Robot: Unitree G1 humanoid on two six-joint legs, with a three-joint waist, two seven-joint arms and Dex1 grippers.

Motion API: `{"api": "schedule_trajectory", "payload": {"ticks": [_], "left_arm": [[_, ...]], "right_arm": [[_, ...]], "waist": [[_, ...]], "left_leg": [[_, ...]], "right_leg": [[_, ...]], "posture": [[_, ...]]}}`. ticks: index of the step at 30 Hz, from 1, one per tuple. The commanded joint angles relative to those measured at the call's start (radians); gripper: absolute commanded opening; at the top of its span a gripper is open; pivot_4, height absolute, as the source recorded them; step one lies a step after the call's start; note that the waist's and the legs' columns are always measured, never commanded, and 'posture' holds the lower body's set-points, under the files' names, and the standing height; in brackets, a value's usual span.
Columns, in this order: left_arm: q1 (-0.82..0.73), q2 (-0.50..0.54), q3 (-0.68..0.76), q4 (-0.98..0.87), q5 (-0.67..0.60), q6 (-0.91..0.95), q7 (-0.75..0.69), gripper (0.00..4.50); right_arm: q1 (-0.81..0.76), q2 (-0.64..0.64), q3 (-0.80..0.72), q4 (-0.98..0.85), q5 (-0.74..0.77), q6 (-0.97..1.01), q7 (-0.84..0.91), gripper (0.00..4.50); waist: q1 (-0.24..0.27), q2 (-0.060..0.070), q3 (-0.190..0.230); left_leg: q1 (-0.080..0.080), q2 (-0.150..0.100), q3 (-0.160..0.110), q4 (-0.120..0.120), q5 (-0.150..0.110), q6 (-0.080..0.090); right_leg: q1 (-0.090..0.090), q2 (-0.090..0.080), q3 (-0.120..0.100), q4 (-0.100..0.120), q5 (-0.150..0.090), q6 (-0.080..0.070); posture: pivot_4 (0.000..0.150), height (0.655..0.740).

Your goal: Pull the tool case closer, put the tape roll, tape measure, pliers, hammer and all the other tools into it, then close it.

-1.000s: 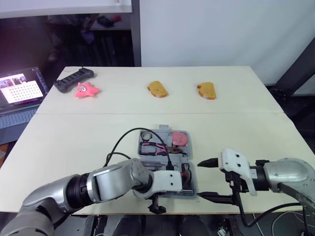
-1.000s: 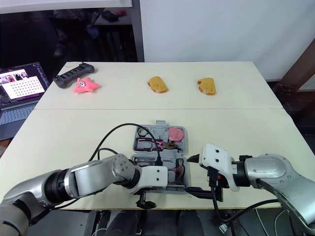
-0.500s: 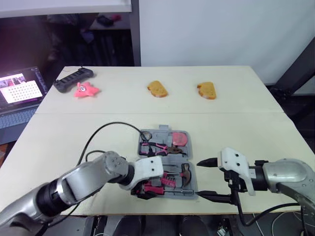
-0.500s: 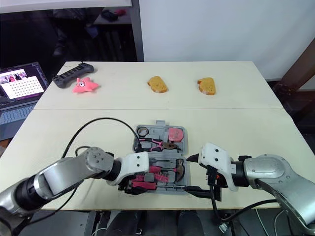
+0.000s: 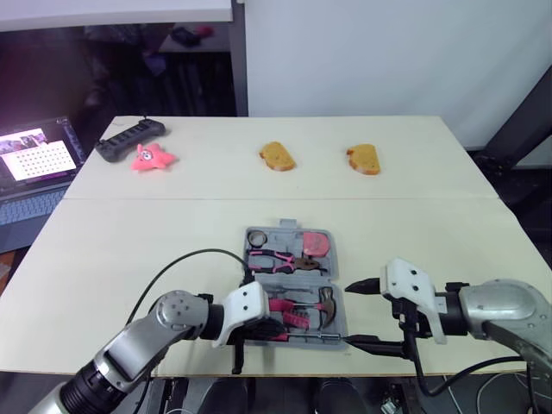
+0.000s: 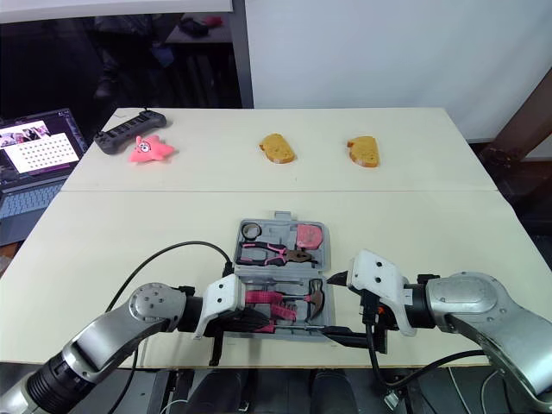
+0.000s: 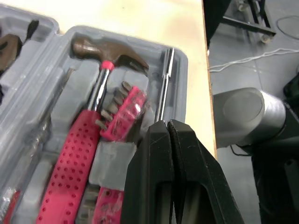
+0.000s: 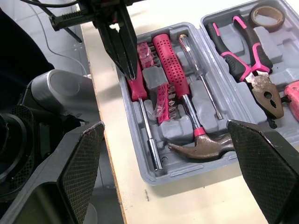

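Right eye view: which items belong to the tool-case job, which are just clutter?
Job: tool case, hammer, pliers, tape roll, tape measure, screwdriver, bit holder.
Clutter: left bread slice, right bread slice, pink star toy, black controller, laptop.

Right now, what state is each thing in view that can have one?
Grey plastic tool case: open, both halves flat on the table.
Red-handled hammer: lying in the case's near half.
Pink-and-black pliers: lying in the far half.
Brown tape roll: in the far half.
Pink tape measure: in the far half.
Left gripper: shut, over the near half.
Right gripper: open, beside the case.
Laptop: open, screen lit.
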Motion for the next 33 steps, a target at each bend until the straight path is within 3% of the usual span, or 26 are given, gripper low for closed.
{"api": "schedule_trajectory", "payload": {"ticks": [1, 11, 22, 25, 33], "left_arm": [[0.020, 0.001, 0.002, -0.003, 0.040, -0.043, -0.017, 0.10], [0.054, -0.008, -0.045, 0.087, 0.196, -0.045, 0.002, 0.10], [0.063, -0.003, -0.060, 0.088, 0.180, 0.091, -0.036, 0.10], [0.060, -0.018, -0.005, 0.069, 0.141, 0.078, -0.033, 0.10], [0.114, 0.075, 0.352, -0.084, -0.204, 0.095, -0.188, 0.10]], "right_arm": [[-0.008, 0.003, -0.014, -0.015, 0.014, -0.001, -0.004, 4.50], [-0.006, -0.002, -0.022, -0.018, 0.026, 0.021, -0.008, 4.50], [-0.014, -0.005, -0.014, -0.020, 0.036, 0.049, -0.012, 4.50], [-0.017, 0.003, -0.016, -0.017, 0.032, 0.042, -0.017, 4.50], [-0.019, 0.033, 0.055, 0.068, -0.079, 0.016, -0.087, 4.50]], "waist": [[0.000, 0.000, 0.000], [0.000, 0.001, 0.000], [-0.003, 0.007, -0.008], [-0.003, 0.008, -0.009], [-0.001, 0.007, -0.008]], "left_leg": [[0.000, 0.000, 0.000, 0.000, 0.000, 0.000], [0.000, 0.000, 0.000, 0.000, 0.000, 0.000], [0.002, 0.000, 0.000, 0.000, 0.000, 0.000], [0.002, 0.000, 0.000, -0.001, 0.000, 0.000], [0.000, 0.001, 0.000, -0.001, 0.000, 0.000]], "right_leg": [[0.000, 0.000, 0.000, 0.000, 0.000, 0.000], [0.000, 0.000, 0.000, 0.000, 0.001, 0.002], [0.001, 0.001, 0.000, 0.000, 0.001, 0.003], [0.001, 0.001, 0.000, 0.000, 0.001, 0.003], [0.000, 0.001, -0.001, 0.000, 0.000, 0.001]], "posture": [[0.150, 0.7400], [0.150, 0.7400], [0.150, 0.7400], [0.150, 0.7400], [0.150, 0.7400]]}}
